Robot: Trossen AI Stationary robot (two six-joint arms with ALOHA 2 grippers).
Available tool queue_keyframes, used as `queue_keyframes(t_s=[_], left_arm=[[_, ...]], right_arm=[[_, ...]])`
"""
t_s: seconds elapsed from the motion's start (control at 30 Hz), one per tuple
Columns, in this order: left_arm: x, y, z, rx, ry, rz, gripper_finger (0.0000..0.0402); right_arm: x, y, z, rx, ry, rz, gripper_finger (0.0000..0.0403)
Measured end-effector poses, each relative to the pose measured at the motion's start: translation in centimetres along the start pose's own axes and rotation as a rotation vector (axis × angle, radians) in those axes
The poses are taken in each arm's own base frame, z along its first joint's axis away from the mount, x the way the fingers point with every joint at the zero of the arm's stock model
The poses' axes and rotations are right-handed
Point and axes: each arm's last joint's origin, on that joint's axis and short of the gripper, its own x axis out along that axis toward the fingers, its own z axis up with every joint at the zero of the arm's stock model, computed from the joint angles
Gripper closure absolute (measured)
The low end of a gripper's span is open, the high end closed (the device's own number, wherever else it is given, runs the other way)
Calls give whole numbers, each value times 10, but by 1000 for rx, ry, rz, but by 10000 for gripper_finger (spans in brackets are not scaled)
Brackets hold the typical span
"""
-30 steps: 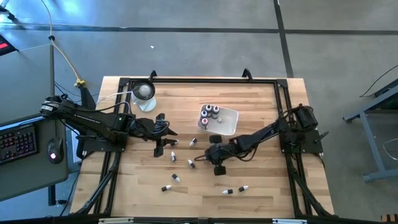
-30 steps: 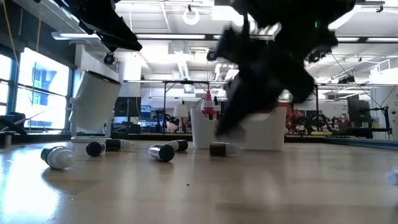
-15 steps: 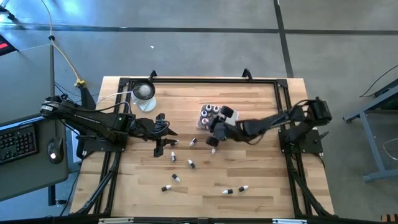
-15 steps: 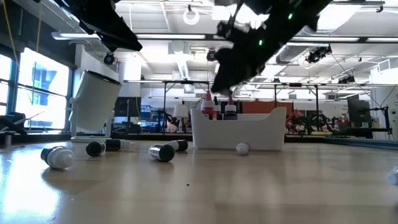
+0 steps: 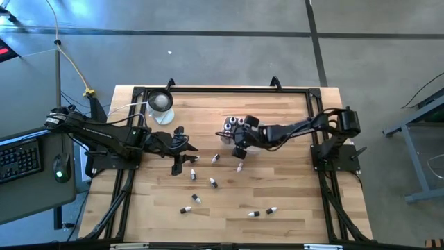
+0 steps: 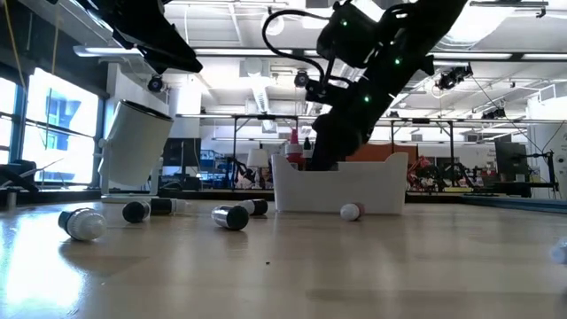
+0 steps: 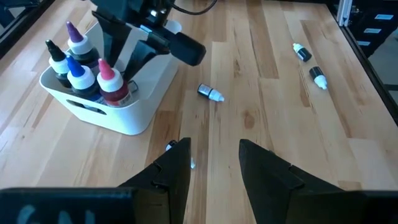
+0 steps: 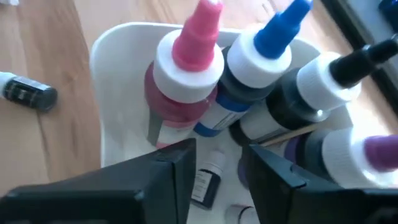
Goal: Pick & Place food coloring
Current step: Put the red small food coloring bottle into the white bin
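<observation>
Both arms are basically matte black all over, chunky jointed links with blocky housings at the base, and the left arm (image 5: 104, 135) has black cables looping around near its wrist end while the right arm (image 5: 305, 128) looks slimmer along the forearm. From the low cam you can see a thin black cable arcing off the right arm plus a few tiny green lights glowing on its body. The fingers (image 7: 264, 168) are dark, flat, wedge-shaped slabs with angled faces and a slightly glossy plastic look, same deal on the right wrist cam (image 8: 283, 171).
</observation>
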Motion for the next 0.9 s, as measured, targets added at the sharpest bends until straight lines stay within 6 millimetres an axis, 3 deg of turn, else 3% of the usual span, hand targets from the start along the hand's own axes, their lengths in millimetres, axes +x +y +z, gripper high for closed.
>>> queue_keyframes(t_s=[0.13,0.27,0.33,0.47,0.57,0.73,0.9], left_arm=[[0,0,0,0,0,0,268],[0,0,0,0,0,0,268],[0,0,0,0,-2,0,268],[0,0,0,1,4,1,268],[0,0,0,1,4,1,268],[0,0,0,-1,-4,0,268],[0,0,3,-5,-25,-4,268]], right_arm=[[-9,10,10,-33,-34,30,260],[-33,34,29,-146,-88,226,257],[-45,48,28,-255,-66,350,258],[-59,73,12,-369,4,555,254],[-59,81,-6,-378,54,566,246],[-53,79,-21,-406,51,450,228],[-42,71,-35,-394,69,481,214]])
